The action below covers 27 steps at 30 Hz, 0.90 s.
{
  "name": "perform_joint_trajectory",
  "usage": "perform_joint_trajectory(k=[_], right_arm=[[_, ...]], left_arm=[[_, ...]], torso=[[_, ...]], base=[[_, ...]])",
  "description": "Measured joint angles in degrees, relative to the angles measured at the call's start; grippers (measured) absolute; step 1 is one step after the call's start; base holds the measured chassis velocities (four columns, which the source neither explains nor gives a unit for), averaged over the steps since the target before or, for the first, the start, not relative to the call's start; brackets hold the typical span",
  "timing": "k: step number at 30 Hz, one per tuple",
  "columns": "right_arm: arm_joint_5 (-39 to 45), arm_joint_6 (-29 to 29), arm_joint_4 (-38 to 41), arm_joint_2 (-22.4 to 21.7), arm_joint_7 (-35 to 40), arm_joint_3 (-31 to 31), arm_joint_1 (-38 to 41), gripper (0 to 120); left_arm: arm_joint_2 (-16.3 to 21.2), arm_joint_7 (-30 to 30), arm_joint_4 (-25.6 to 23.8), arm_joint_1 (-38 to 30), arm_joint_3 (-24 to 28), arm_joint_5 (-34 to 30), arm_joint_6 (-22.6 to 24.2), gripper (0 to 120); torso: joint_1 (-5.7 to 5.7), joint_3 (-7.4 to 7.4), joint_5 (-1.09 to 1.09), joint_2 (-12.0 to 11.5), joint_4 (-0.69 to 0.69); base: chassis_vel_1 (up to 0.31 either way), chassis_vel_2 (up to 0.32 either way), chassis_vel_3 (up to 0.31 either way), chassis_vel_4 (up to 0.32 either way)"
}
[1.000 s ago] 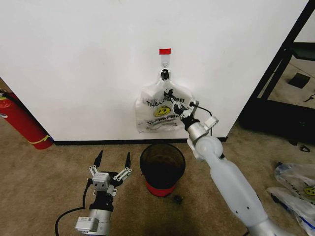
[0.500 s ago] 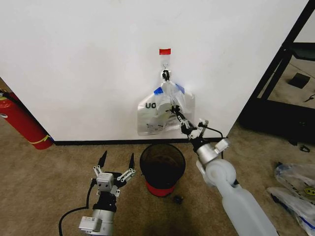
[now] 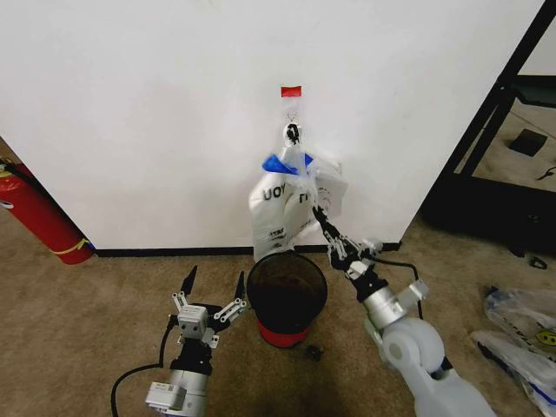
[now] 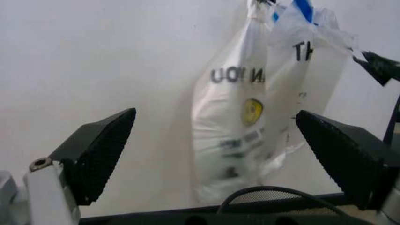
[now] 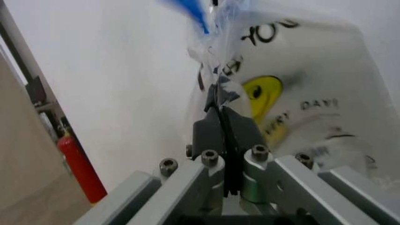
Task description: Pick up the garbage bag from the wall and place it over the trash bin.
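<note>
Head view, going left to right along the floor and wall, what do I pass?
Fire extinguisher → left gripper, open → trash bin → right gripper, shut on the garbage bag → black shelf frame → bags on the floor.

an office-like room: carpet (image 3: 78,321), bare white wall (image 3: 148,113), fire extinguisher (image 3: 39,217).

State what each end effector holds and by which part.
The right end effector is shut on the garbage bag, pinching the thin plastic at the side of its upper part, below the wall hook. The left end effector is open and holds nothing.
</note>
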Motion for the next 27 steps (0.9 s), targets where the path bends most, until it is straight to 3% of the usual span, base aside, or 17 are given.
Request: perform_joint_trajectory(k=[27], right_arm=[[-20.1, 13.1, 3.6, 4.4, -3.1, 6.5, -20.7, 0]], left_arm=[[0.2, -0.2, 0.6, -0.7, 1.9, 0.0, -0.5, 100]], torso=[[0.0, 0.0, -0.01, 0.0, 0.0]], base=[[0.0, 0.0, 0.0, 0.0]])
